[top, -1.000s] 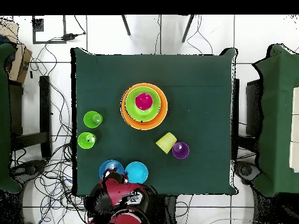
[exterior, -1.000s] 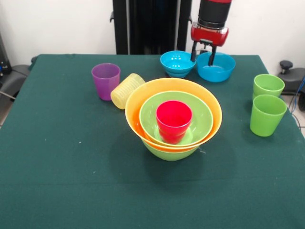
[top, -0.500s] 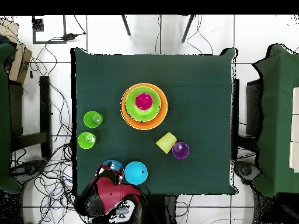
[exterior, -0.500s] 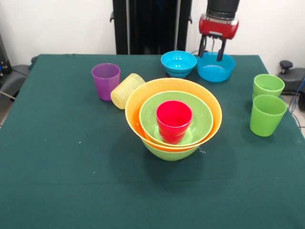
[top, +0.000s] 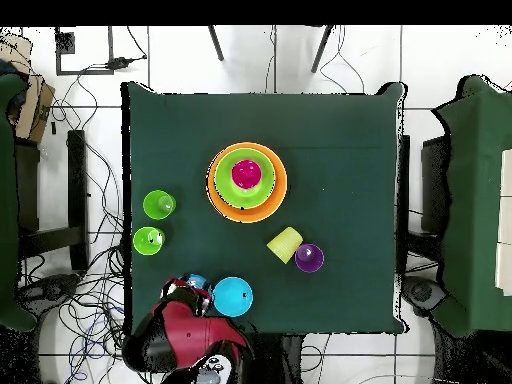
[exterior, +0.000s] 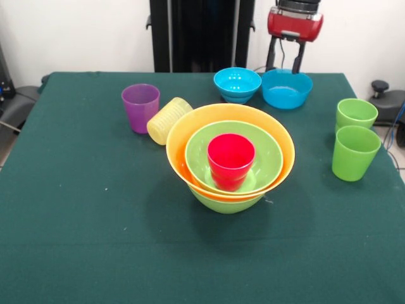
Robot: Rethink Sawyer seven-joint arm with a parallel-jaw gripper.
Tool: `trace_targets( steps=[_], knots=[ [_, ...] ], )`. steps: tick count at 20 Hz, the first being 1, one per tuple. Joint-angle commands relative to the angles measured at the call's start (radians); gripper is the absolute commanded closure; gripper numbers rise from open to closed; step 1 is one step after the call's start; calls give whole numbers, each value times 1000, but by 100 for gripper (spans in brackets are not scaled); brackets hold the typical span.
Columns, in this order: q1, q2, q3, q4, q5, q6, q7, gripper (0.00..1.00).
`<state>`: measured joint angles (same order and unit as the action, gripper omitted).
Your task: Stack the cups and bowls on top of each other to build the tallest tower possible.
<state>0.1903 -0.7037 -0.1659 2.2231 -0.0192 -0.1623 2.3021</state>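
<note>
Front view. We found the gripper [exterior: 285,63] raised clear above the right-hand blue bowl [exterior: 286,88] at the far edge of the table [exterior: 82,221], its two fingers spread apart and holding nothing. A second earlier it had stood lower, with its fingers at that bowl's near-left rim; it had since lifted and shifted right. Neither that bowl nor the left-hand blue bowl [exterior: 236,83] had moved. The tower [exterior: 230,158] stood at the table's middle: a lime green bowl at the base, the orange bowl in it, a second lime green bowl in that, and the red cup [exterior: 231,160] upright on top. The purple cup [exterior: 140,107] stood far left, with the yellow cup [exterior: 168,120] on its side just beside it. The two green cups [exterior: 354,138] stood at the right edge.

Overhead view. The arm [top: 185,338] covered most of one blue bowl, leaving the other [top: 232,296] fully exposed. The gripper itself could not be distinguished there. The tower [top: 246,182] was unchanged.

We judged that the approach to the blue bowl had yielded no grasp; the tower had gained nothing and a fresh descent would be required.
</note>
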Motion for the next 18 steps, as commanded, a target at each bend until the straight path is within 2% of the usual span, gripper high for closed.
trace_targets(
  steps=[1,7,18],
  knots=[
    [-55,108,97,-18,9,-37,157,0],
    [-53,146,108,-41,17,-67,163,0],
    [-40,147,111,-45,35,-74,173,0]
  ],
)
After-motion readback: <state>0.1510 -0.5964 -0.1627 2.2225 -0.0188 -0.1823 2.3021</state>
